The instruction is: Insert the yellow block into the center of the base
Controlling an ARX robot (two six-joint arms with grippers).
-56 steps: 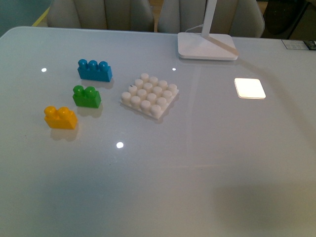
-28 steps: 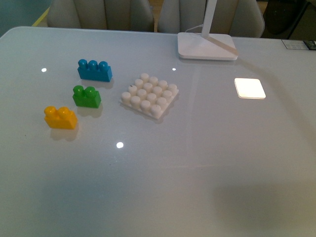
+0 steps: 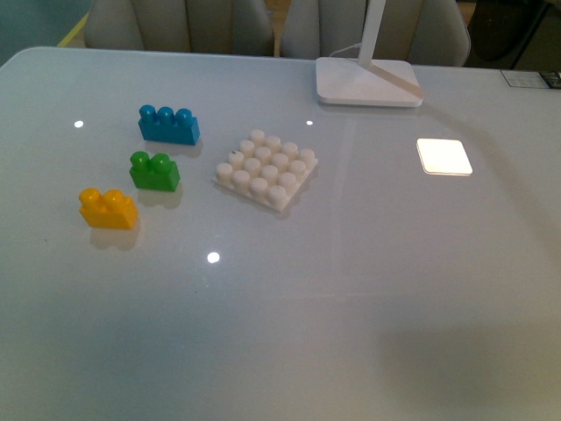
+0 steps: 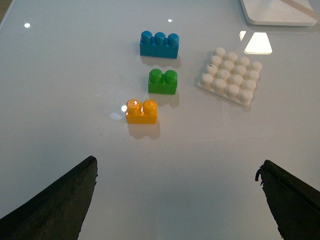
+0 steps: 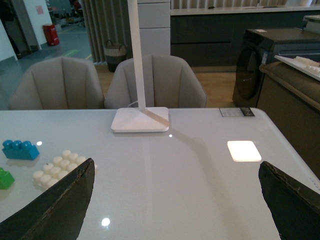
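- Your yellow block (image 3: 108, 209) sat flat on the bench (image 3: 351, 298), studs up. It was on the left side, the nearest of the bricks to you, and stood apart from the others.
- The base (image 3: 266, 169) lay well to the block's right and a little farther back. It was turned corner-on, and every stud in its grid was bare.
- The green brick (image 3: 154, 171) stood just behind the yellow block, with the blue three-stud brick (image 3: 168, 124) behind that, each apart from the next.
- Your left fingers (image 4: 60, 200) were spread wide and gripped nothing. They hung above the bench, with the yellow block ahead of them in the gap.
- Your right fingers (image 5: 55, 205) were spread wide too, and empty. They were up over the bench, facing the white lamp foot (image 5: 140, 120) at the far edge.
- A bright square of reflected light (image 3: 443, 156) showed on the bench to the right of the base.
- Two grey chairs (image 5: 57, 82) stood behind the bench.
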